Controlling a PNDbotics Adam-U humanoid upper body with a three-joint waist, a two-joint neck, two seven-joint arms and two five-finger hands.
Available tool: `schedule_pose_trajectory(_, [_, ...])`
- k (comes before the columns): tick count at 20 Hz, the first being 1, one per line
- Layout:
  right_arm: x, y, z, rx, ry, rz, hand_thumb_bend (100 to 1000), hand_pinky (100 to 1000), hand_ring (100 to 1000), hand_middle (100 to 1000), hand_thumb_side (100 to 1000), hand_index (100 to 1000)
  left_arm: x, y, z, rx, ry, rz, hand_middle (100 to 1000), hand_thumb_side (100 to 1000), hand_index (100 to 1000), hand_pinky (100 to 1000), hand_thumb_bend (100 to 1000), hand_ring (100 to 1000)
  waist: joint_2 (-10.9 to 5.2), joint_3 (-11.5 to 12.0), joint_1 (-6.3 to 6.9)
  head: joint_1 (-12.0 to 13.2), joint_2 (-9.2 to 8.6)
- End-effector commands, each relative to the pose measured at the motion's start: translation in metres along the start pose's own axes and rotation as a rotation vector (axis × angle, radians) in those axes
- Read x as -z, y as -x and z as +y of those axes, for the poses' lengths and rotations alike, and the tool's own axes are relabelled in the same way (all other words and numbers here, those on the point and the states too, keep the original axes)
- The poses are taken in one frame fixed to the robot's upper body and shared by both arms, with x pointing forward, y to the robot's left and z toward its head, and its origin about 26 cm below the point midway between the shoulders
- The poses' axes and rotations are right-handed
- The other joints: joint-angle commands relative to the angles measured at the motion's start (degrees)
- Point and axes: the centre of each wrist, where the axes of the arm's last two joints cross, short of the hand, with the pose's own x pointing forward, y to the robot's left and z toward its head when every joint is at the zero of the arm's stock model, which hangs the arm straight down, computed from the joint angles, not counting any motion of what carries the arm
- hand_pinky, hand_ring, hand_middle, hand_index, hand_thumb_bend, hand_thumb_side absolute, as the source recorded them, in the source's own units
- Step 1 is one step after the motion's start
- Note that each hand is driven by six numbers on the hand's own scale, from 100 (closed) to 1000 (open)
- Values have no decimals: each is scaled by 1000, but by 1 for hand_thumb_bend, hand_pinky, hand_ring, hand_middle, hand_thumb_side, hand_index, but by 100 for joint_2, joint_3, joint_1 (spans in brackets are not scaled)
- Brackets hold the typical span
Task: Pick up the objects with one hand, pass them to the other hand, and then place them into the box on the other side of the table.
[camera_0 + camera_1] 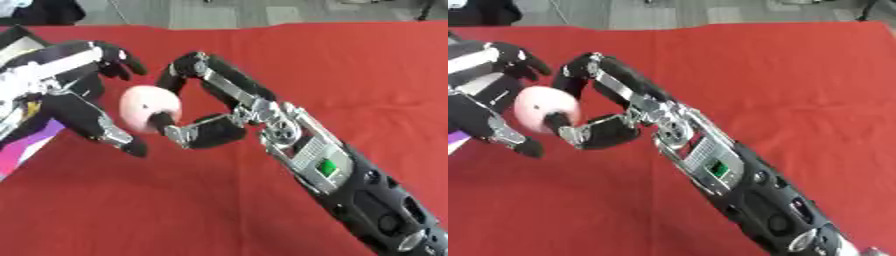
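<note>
A pale pink round object hangs above the red table at the left. My right hand reaches in from the lower right and pinches it, fingers arched over the top and thumb pressing from below. My left hand comes in from the left edge and cups the object's far side. Its fingers spread above the object and its thumb points down below it. I cannot tell whether the left hand touches the object.
A box with a purple and pink face shows at the left edge, partly hidden behind my left hand. The red cloth covers the table, with grey floor beyond its far edge.
</note>
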Motion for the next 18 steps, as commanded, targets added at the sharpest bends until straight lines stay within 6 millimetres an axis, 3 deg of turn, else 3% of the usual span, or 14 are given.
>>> schedule_pose_trajectory(1, [1, -5, -6, -22, 9, -24, 196, 846, 558, 481, 100, 573, -7, -7, 6, 10, -10, -17, 769, 322, 799, 891, 987, 795, 2, 2, 19, -11, 46])
schedule_pose_trajectory(12, [0, 1, -4, -45, 17, -16, 211, 841, 561, 484, 100, 570, -18, -13, 5, -20, -33, -30, 743, 324, 754, 881, 961, 779, 18, 10, 14, -13, 58])
schedule_pose_trajectory(18, [-1, 3, -4, -45, 18, -16, 211, 841, 560, 484, 100, 570, -19, -13, 5, -34, -61, -19, 713, 357, 717, 867, 893, 757, 19, 11, 9, -6, 13])
